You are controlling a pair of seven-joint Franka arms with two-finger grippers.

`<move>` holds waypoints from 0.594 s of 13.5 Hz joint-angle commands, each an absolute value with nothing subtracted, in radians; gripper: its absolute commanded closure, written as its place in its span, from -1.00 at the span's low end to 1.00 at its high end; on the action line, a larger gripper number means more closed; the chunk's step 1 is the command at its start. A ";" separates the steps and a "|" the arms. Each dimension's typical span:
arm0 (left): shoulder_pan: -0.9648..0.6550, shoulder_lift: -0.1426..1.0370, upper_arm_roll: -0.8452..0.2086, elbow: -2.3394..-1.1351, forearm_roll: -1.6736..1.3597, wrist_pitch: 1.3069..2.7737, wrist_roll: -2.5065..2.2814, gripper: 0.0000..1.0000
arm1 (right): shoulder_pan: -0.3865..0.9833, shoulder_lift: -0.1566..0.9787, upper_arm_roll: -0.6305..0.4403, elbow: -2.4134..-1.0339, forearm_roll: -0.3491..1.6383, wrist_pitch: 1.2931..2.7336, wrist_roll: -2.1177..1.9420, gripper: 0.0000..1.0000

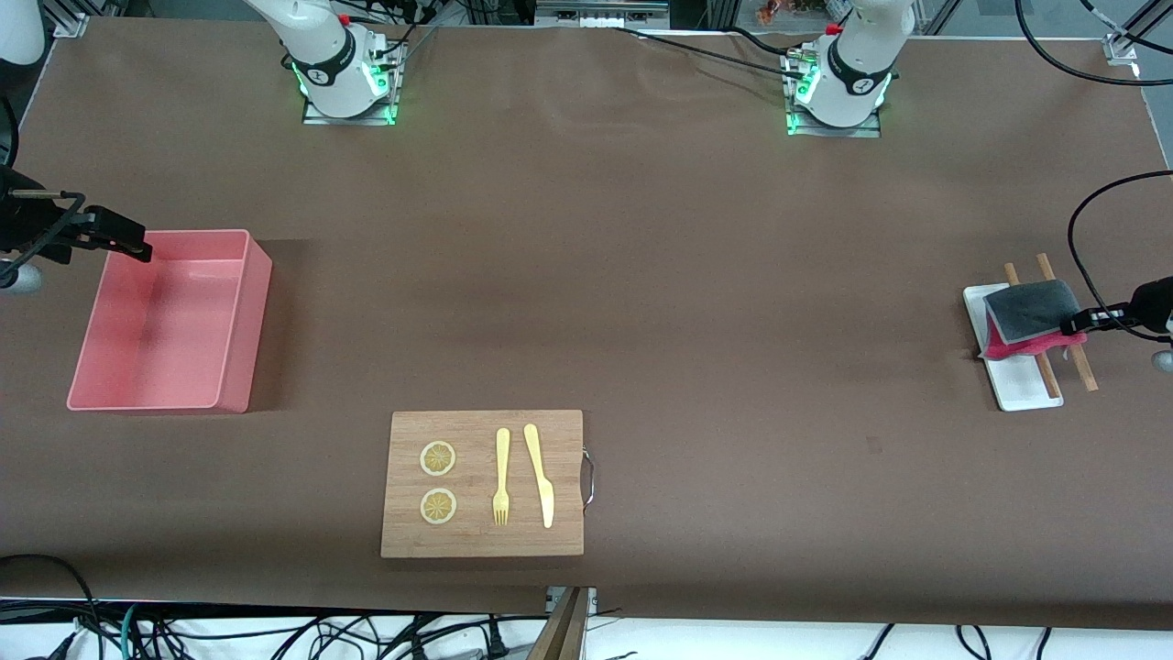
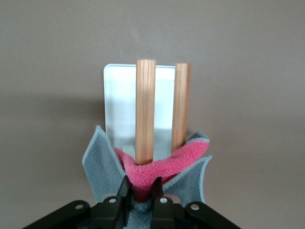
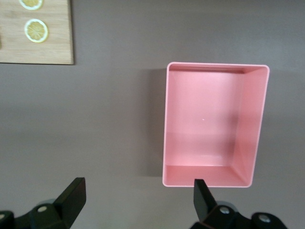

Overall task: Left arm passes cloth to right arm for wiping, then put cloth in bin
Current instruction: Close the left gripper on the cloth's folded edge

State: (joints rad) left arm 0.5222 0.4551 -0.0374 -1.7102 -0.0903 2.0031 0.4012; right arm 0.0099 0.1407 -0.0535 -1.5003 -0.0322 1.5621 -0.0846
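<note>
The cloth (image 1: 1031, 316), dark grey on top and pink-red beneath, lies over two wooden sticks (image 1: 1045, 367) on a small white tray (image 1: 1017, 385) at the left arm's end of the table. My left gripper (image 1: 1074, 325) is shut on the cloth's edge; in the left wrist view its fingers (image 2: 125, 188) pinch a pink fold of the cloth (image 2: 157, 169). My right gripper (image 1: 137, 249) is open and empty over the corner of the pink bin (image 1: 174, 316) at the right arm's end. The bin (image 3: 214, 126) looks empty in the right wrist view, beside my right gripper (image 3: 138, 200).
A wooden board (image 1: 483, 483) with a metal handle lies nearer the front camera, mid-table. It carries two lemon slices (image 1: 438, 458), a yellow fork (image 1: 501, 477) and a yellow knife (image 1: 541, 474). The board's corner (image 3: 35, 31) shows in the right wrist view.
</note>
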 commanded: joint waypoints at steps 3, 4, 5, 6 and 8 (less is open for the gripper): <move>0.520 0.463 -0.043 -1.644 -0.106 1.927 0.425 1.00 | 0.011 0.146 -0.051 -1.502 -0.052 1.546 -0.100 -1.00; 0.520 0.463 -0.043 -1.644 -0.106 1.927 0.425 1.00 | 0.011 0.146 -0.051 -1.502 -0.052 1.546 -0.100 -1.00; 0.519 0.463 -0.043 -1.644 -0.106 1.925 0.425 1.00 | 0.009 0.147 -0.051 -1.502 -0.051 1.546 -0.100 -1.00; 0.518 0.462 -0.044 -1.640 -0.106 1.922 0.423 1.00 | 0.009 0.147 -0.051 -1.502 -0.051 1.546 -0.100 -1.00; 0.515 0.462 -0.060 -1.573 -0.107 1.822 0.416 1.00 | 0.009 0.147 -0.051 -1.500 -0.049 1.548 -0.094 -1.00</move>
